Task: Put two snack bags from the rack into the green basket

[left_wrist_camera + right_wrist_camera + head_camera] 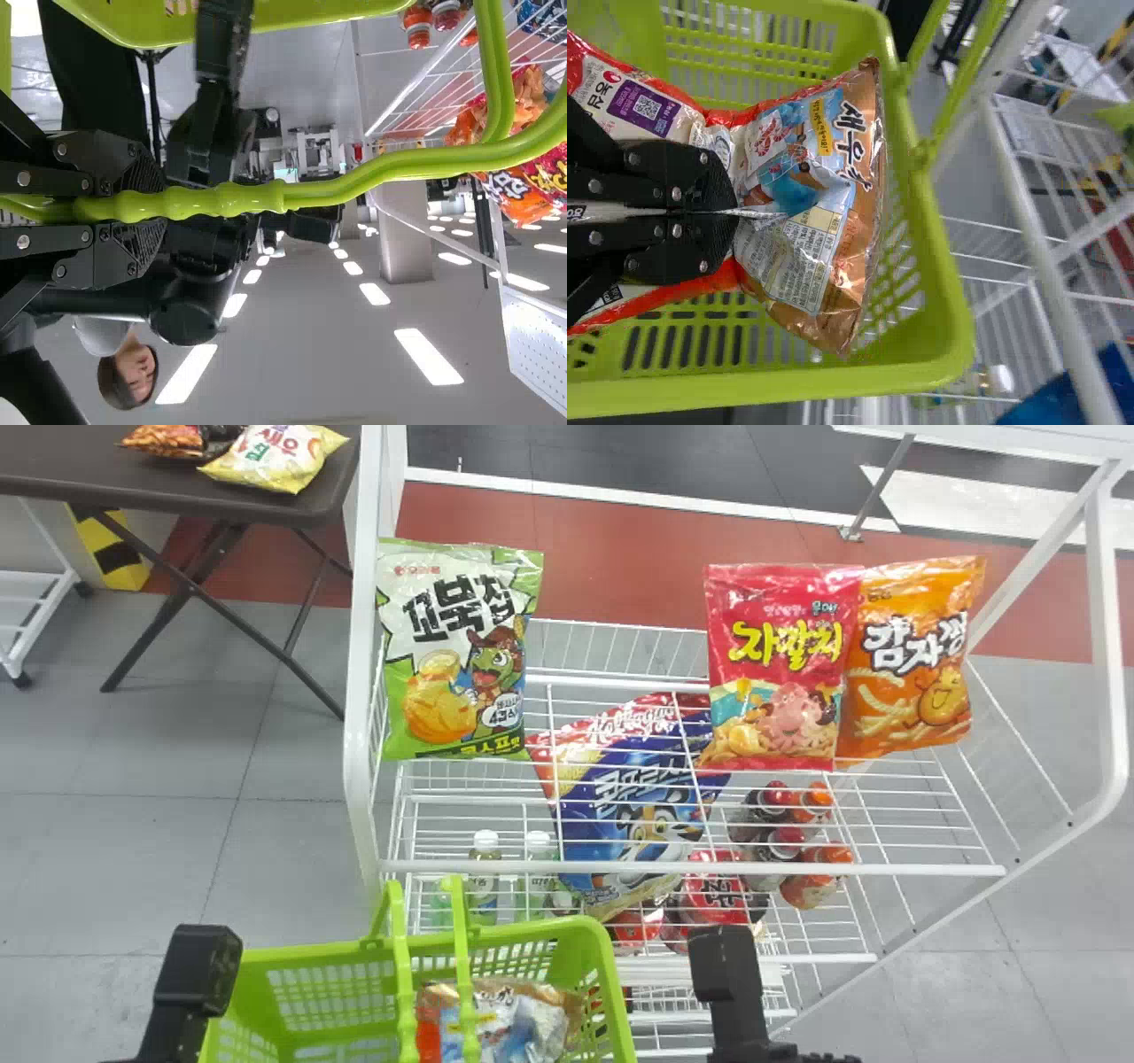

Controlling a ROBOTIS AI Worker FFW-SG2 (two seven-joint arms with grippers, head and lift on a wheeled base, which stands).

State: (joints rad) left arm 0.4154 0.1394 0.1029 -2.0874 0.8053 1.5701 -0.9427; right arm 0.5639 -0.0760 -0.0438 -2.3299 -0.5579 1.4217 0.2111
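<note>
Black left gripper [133, 208] clamps the basket's handle [403, 974]; the right gripper [726, 212] pinches a red-and-brown snack bag [509, 1023] inside the green basket [310, 955], toward its right side. Beyond, on the white rack [886, 869], a green-and-white bag [461, 655] stands at the left edge, red [775, 673] and orange [921, 655] bags toward the right.

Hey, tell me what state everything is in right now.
Left gripper, closed around handles
Right gripper, closed on brown bag
Brown bag, pinched, creased
Green basket, upright, handles raised
Green bag, upright
Red bag, upright
Orange bag, tilted
Blue bag, tilted
Yellow bag, lying flat
</note>
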